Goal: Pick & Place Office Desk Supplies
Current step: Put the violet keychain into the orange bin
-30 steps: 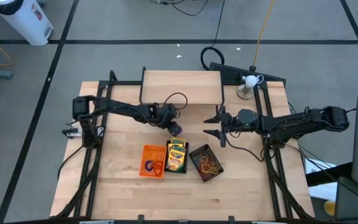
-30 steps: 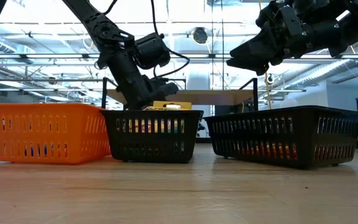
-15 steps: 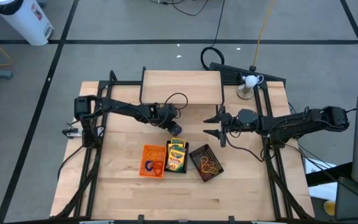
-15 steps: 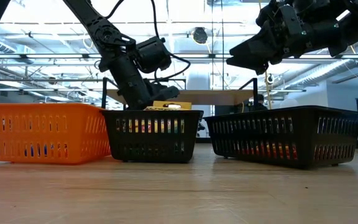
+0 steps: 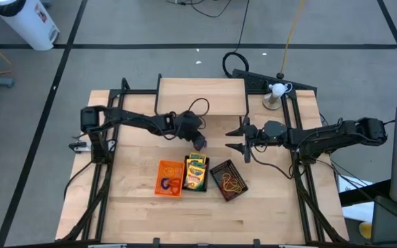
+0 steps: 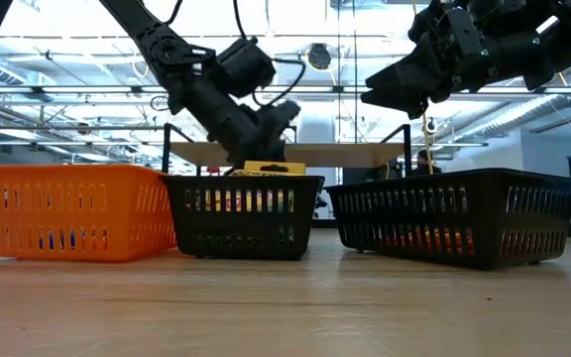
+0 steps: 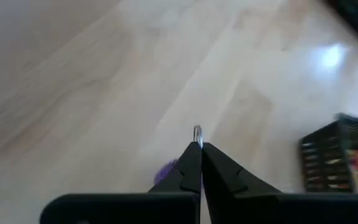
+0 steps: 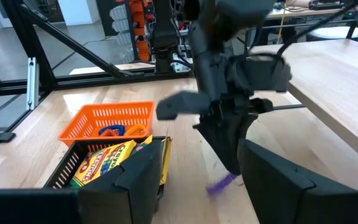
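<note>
- Pale wooden tabletop (image 5: 136, 213) carries all three trays in a row; the middle black mesh tray (image 5: 196, 172) serves as the landmark below.
- Left of that tray, touching it, sits the orange rectangular mesh tray (image 5: 169, 178), holding thick spiral-coil wrist bands in blue, red and orange.
- Behind the middle tray, just off its far edge, the left gripper (image 5: 198, 142) hangs over bare wood with its dark fingers (image 7: 194, 165) pressed together on the metal ring of a purple spiral-coil loop (image 8: 220, 183), which dangles below the tips.
- That loop is judged very light, soft and stretchy, with no shape of its own; a pinch on the metal ring, as here, is the sensible hold, though it may snag on mesh or cling to the fingers on release.
- Within the middle tray lie the small yellow-and-green crayon boxes (image 5: 196, 171), filling it and rising slightly above its rim in the low view; these look light but stiff cardboard, best taken across the narrow sides.
- Right of the middle tray, close beside it and turned at an angle, the second black mesh tray (image 5: 229, 180) holds more loops (image 5: 230, 182), orange and tan, tangled together.
- Farther behind and right of the middle tray, the right gripper (image 5: 244, 139) waits above the table, fingers spread wide and empty.
</note>
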`<action>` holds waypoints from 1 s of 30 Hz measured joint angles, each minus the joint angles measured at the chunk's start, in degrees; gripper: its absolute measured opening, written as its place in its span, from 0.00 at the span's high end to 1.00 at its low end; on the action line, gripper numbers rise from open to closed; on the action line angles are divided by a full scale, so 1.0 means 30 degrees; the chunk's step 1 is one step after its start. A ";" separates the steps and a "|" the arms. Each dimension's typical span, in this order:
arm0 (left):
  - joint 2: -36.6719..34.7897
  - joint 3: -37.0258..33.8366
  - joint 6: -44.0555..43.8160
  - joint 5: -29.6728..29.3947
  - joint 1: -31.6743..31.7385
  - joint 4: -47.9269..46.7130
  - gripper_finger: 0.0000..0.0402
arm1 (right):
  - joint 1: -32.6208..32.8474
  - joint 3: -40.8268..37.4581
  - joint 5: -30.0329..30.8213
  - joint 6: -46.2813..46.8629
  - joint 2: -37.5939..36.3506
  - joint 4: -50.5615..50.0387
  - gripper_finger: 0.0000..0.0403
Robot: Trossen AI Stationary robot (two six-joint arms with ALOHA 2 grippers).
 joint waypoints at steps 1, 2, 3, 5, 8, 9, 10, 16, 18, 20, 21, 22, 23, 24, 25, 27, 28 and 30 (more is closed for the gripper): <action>-0.0227 0.0000 0.0004 0.0244 0.0000 0.0059 0.99 | 0.0000 0.0000 -0.0005 -0.0009 0.0000 -0.0006 0.50; -0.0475 -0.0006 0.0006 0.0463 -0.0006 -0.0046 1.00 | 0.0006 0.0000 -0.0017 -0.0079 0.0000 -0.0003 0.50; -0.0703 -0.0007 0.0047 0.0519 -0.0058 0.0173 1.00 | 0.0007 0.0000 -0.0036 -0.0134 0.0000 0.0000 0.50; -0.1367 0.0000 0.0264 0.0565 -0.0173 0.0260 1.00 | 0.0000 -0.0002 -0.0066 -0.0189 0.0000 -0.0064 0.50; -0.2602 0.0001 0.0750 0.1006 -0.0446 0.0293 1.00 | 0.0000 -0.0007 -0.0066 -0.0354 0.0000 0.0028 0.50; -0.3172 0.0000 0.0897 0.1179 -0.0555 0.0008 1.00 | 0.0000 -0.0007 -0.0066 -0.0493 0.0000 0.0114 0.50; -0.3725 0.0000 0.0982 0.1361 -0.0702 -0.0496 1.00 | 0.0000 -0.0007 -0.0066 -0.0663 0.0000 0.0235 0.50; -0.7416 0.0015 0.0702 0.1692 -0.2383 -0.4187 1.00 | 0.0000 -0.0007 -0.0079 -0.1315 0.0000 0.0432 0.50; -0.8635 0.0007 0.0354 0.1604 -0.3256 -0.6130 1.00 | 0.0000 -0.0007 -0.0085 -0.1363 0.0000 0.0428 0.50; -0.9632 0.0015 -0.0157 0.1202 -0.4328 -0.7346 1.00 | 0.0000 -0.0007 -0.0119 -0.1493 0.0000 0.0274 0.50; -1.0106 0.0014 -0.0511 0.0858 -0.4900 -0.8214 1.00 | 0.0000 -0.0007 -0.0135 -0.1539 0.0000 0.0268 0.50; -1.0469 0.0007 -0.0937 0.0503 -0.5536 -0.8923 1.00 | 0.0000 -0.0007 -0.0183 -0.1550 0.0000 0.0185 0.50; -1.0707 0.0007 -0.1384 0.0041 -0.6163 -0.9225 1.00 | 0.0000 -0.0007 -0.0499 -0.1493 0.0000 0.0036 0.50; -1.0888 0.0015 -0.1850 -0.0406 -0.6787 -0.9569 1.00 | 0.0000 -0.0007 -0.0980 -0.1343 0.0000 -0.0065 0.50; -1.0984 0.0015 -0.2311 -0.0811 -0.7386 -1.0054 1.00 | 0.0000 -0.0007 -0.1553 -0.1189 0.0000 -0.0075 0.50; -1.1001 0.0007 -0.3137 -0.1490 -0.8569 -1.0573 1.00 | 0.0065 -0.0007 -0.2982 -0.0985 0.0000 0.0049 0.50; -1.0970 0.0007 -0.3441 -0.1798 -0.9124 -1.0648 1.00 | 0.0120 -0.0007 -0.3669 -0.0904 0.0000 0.0105 0.50; -1.0717 0.0007 -0.4125 -0.2444 -1.0033 -1.0880 1.00 | 0.0279 -0.0007 -0.4852 -0.0656 0.0000 0.0153 0.50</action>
